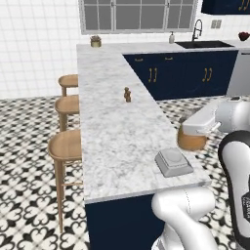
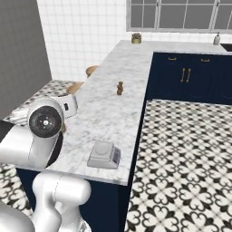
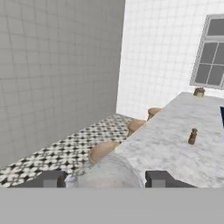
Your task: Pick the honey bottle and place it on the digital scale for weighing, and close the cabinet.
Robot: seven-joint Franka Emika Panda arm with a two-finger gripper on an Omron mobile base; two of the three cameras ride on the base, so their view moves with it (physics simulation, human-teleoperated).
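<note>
- Gripper [image 3: 107,179] spread fairly wide with a pale rounded shape between the fingertips [image 3: 159,178], judged to be the bottle's cap.
- Clamped on the bottle [image 1: 191,141], by the look of it: amber body hanging just under the white hand, touching no surface.
- Step in hand, as judged: carrying the bottle over to the scale [image 1: 173,162].
- Best done by keeping the bottle upright and the grip firm, since a rounded body may slip or swing.
- Bring it over the middle of the platform before lowering. The platform is only a little wider than the bottle, so an off-centre set-down could tip it.
- Lower straight down and let go only once the base rests flat.
- Scale at the near end of the counter [image 1: 117,141], close to its right edge, lower than the hand and not touching the bottle.
- Sideways offset between hand and scale hard to judge: the two base views put the hand on opposite sides of it.
- Farther along the counter, a small brown figurine [image 1: 127,94], well clear of the path.
- Stools [image 1: 66,144] along the left side.
</note>
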